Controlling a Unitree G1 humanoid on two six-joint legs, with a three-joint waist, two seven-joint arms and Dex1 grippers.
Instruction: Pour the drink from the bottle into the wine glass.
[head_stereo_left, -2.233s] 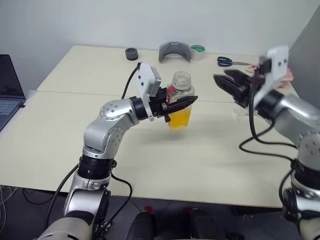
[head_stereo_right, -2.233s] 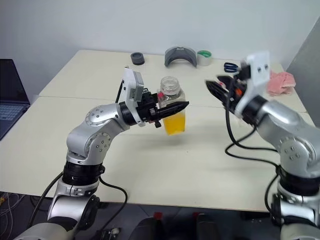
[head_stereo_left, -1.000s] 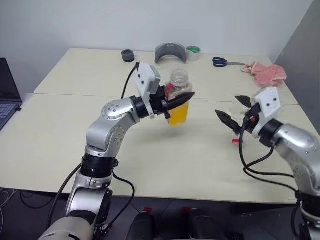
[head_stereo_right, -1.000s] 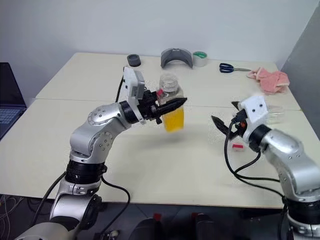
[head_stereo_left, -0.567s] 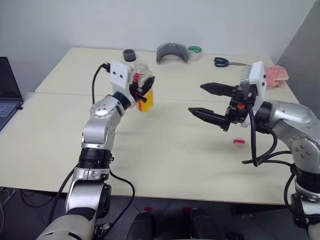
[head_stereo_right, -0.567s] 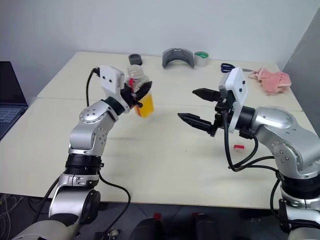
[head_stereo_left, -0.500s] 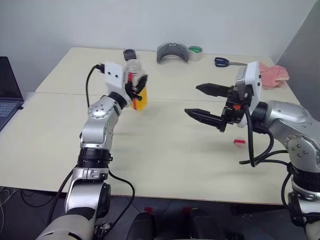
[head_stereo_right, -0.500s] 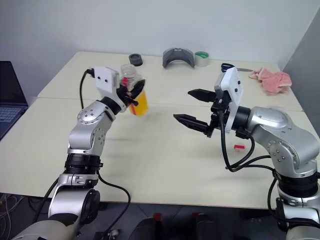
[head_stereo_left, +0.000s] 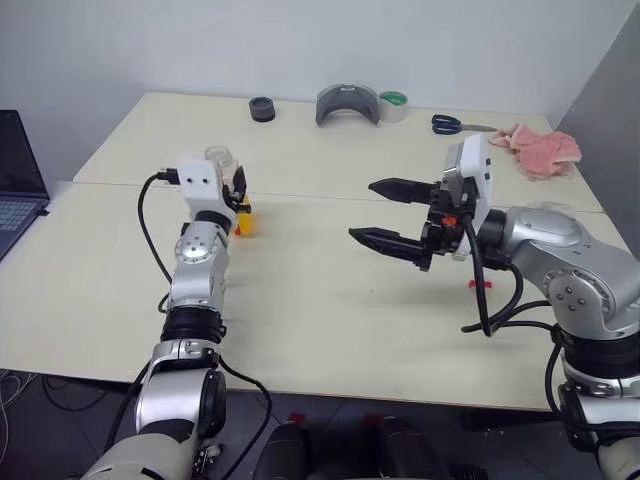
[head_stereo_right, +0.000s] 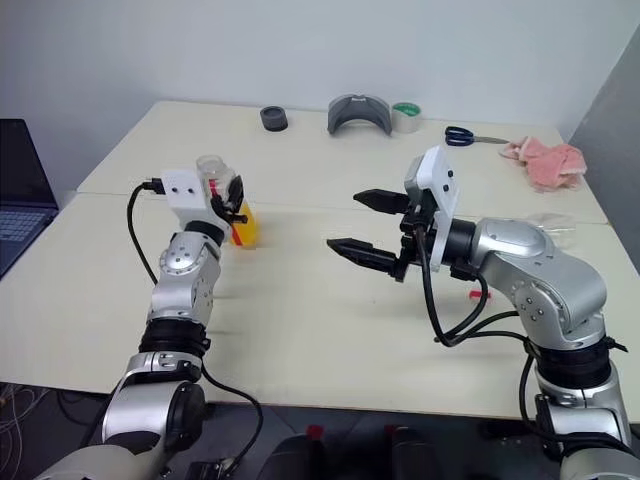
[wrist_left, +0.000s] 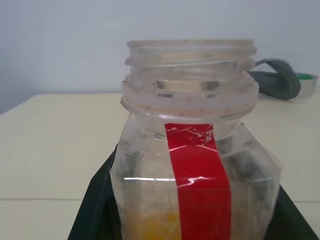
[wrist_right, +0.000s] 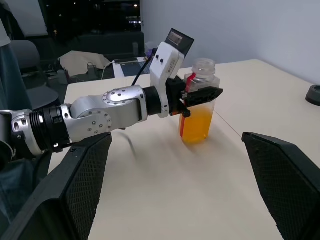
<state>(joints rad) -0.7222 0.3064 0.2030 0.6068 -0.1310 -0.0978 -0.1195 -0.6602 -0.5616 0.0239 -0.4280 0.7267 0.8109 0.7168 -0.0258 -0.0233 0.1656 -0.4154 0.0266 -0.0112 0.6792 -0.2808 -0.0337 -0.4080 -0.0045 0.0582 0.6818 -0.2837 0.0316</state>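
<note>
The bottle stands upright and uncapped at the table's left, its lower part holding the orange drink. My left gripper is shut on its middle, with a black finger on each side of the red label stripe. I cannot tell whether its base touches the table. My right gripper hovers wide open and empty over the table's middle, pointing toward the bottle. A small red cap lies under my right forearm. A clear rounded shape behind that forearm looks like the wine glass, mostly hidden.
At the table's far edge sit a black tape roll, a grey curved object, green tape and scissors. A pink cloth lies far right by a grey panel. A laptop stands beyond the table's left side.
My left gripper has carried the bottle leftward and down toward the table, keeping it upright. My right gripper has swung in from the right to the table's middle, opening wide.
</note>
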